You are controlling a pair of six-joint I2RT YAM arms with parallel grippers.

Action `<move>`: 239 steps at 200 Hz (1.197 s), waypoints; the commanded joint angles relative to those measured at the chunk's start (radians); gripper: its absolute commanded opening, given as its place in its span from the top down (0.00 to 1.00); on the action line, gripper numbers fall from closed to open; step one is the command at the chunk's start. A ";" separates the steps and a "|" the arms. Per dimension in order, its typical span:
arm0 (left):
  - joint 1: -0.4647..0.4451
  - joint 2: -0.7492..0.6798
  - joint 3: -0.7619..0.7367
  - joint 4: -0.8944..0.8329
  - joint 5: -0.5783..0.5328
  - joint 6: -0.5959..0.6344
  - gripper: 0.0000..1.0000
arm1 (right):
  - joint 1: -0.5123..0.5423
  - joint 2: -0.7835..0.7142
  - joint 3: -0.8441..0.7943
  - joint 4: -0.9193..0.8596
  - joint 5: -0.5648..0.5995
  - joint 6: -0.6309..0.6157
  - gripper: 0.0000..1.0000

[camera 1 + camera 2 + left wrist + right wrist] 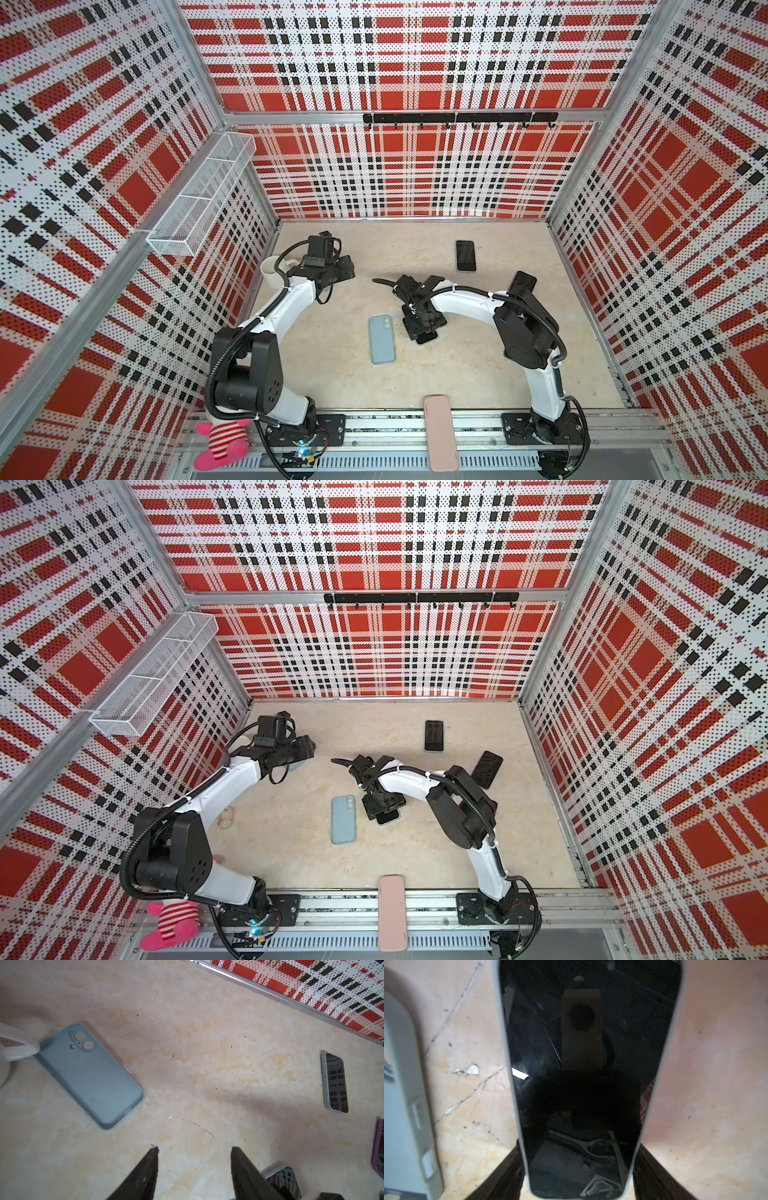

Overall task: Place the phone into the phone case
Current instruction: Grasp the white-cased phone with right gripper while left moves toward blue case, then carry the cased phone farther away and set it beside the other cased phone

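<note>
Black-glass rectangular phone (581, 1043) lying uncased, light-blue silicone case (382, 338) at its nine o'clock. Right gripper (579, 1147) straddling phone, grip unclear; left gripper (194, 1149) gaping, empty.

A blue case (91, 1076) lies open side up on the table (197, 1053), 1 corner touching a white mug (18, 1049) handle. The tool (194, 1148) fingers stand apart with nothing between. A far phone (335, 1082) lies screen up near the plaid wall (311, 980); a near phone (284, 1178) sits just beside 1 finger.
</note>
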 commanded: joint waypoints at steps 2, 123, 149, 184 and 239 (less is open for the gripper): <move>0.010 -0.004 -0.016 0.032 0.029 -0.010 0.39 | -0.037 -0.101 0.055 -0.018 0.090 0.065 0.43; 0.040 -0.053 -0.044 0.080 0.059 -0.018 0.38 | -0.360 0.228 0.530 0.092 0.152 -0.085 0.45; 0.042 -0.051 -0.045 0.084 0.068 -0.018 0.38 | -0.387 0.289 0.565 0.116 0.140 -0.121 0.45; 0.042 -0.051 -0.048 0.083 0.062 -0.018 0.38 | -0.402 0.337 0.553 0.140 0.123 -0.155 0.45; 0.040 -0.059 -0.050 0.083 0.019 -0.011 0.38 | -0.411 0.349 0.498 0.218 0.086 -0.154 0.44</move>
